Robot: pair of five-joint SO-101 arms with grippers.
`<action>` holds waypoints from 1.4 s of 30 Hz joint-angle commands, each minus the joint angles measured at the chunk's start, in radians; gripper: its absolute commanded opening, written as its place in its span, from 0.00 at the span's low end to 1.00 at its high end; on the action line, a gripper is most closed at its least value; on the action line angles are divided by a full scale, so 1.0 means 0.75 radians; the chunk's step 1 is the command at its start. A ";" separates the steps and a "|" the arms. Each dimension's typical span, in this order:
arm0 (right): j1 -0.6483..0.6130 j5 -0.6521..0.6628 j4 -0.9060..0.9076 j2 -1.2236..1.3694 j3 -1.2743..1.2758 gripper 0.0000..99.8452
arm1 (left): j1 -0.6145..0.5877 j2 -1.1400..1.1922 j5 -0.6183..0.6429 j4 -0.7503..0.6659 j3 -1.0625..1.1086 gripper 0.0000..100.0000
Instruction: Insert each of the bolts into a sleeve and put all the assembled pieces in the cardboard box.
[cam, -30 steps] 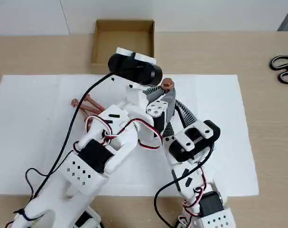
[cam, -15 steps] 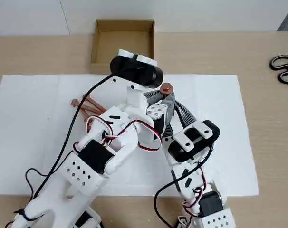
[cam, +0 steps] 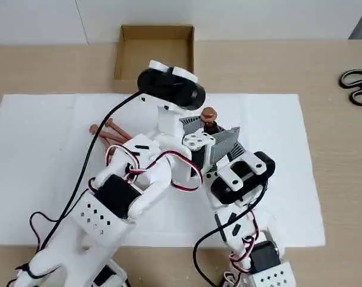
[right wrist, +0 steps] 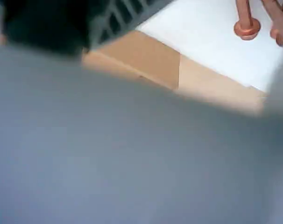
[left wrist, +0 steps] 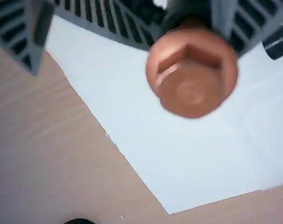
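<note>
My left gripper (cam: 203, 127) clamps the bolt (left wrist: 192, 77) upright, head up (facing my wrist camera); the cardboard box (cam: 154, 51) lies beyond it, nearest this arm.

Two white plastic robot arms. The left arm (cam: 151, 170) and right arm (cam: 238, 173) each carry black motor blocks (cam: 115, 194), with looping red, white and black wires (cam: 181, 158), a long black cable (cam: 85, 170) and dotted vent holes (cam: 94, 216).
</note>
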 commanded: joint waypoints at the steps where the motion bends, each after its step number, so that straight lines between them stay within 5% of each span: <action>1: 0.015 -0.008 0.003 -0.021 0.012 0.00 | 0.000 -0.033 0.008 0.029 -0.085 0.23; 13: 0.015 -0.008 0.003 -0.024 0.012 0.00 | -0.104 -0.033 0.006 0.217 -0.242 0.24; 20: 0.015 -0.008 0.003 -0.024 0.012 0.00 | -0.473 -0.033 -0.025 0.426 -0.398 0.24; 28: 0.013 -0.008 0.103 -0.009 -0.031 0.00 | -0.931 -0.031 -0.327 0.784 -0.453 0.24; 32: 0.026 -0.004 0.394 0.044 -0.229 0.00 | -0.990 -0.031 -0.426 0.949 -0.453 0.24; 42: 0.118 -0.002 0.202 0.811 -0.841 0.00 | -0.998 -0.031 -0.438 1.027 -0.453 0.23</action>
